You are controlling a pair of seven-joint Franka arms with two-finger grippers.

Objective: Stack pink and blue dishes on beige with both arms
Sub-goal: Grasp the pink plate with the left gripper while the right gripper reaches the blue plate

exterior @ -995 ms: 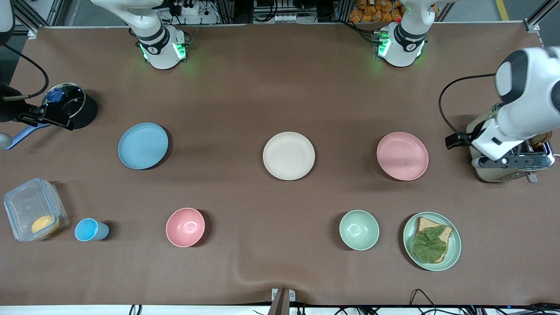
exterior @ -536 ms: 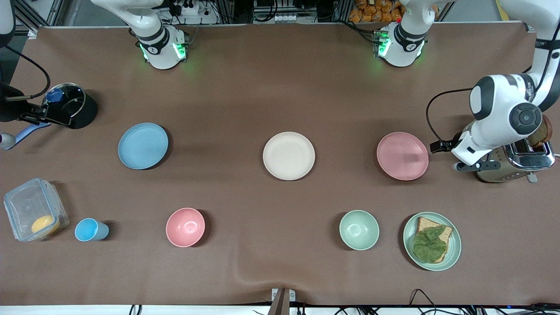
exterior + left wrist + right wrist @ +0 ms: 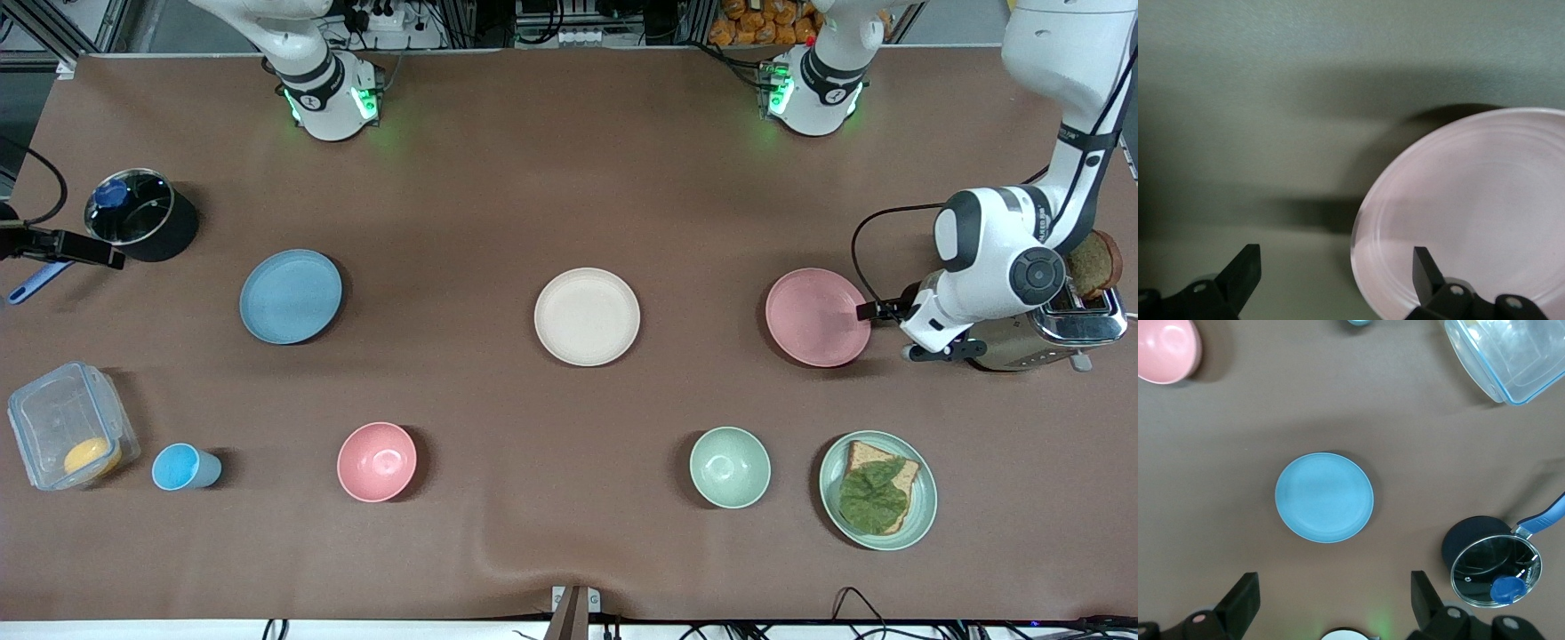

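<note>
I'm lining the left gripper (image 3: 864, 311), jaws wide, onto the pink plate (image 3: 816, 316) rim. Right gripper (image 3: 1331, 600), also wide, is hanging high over the blue plate (image 3: 291, 295). Next I'm needing rim grips, then beige (image 3: 587, 316).

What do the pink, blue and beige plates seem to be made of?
Pink plate, blue plate and beige plate: probably matte plastic or a fibre composite. All three show flat pastel colour with no glossy highlights, though matte-glazed ceramic cannot be ruled out.

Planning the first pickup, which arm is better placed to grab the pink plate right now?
Left: the left gripper is open at the pink plate rim; the right gripper is by the pot.
</note>
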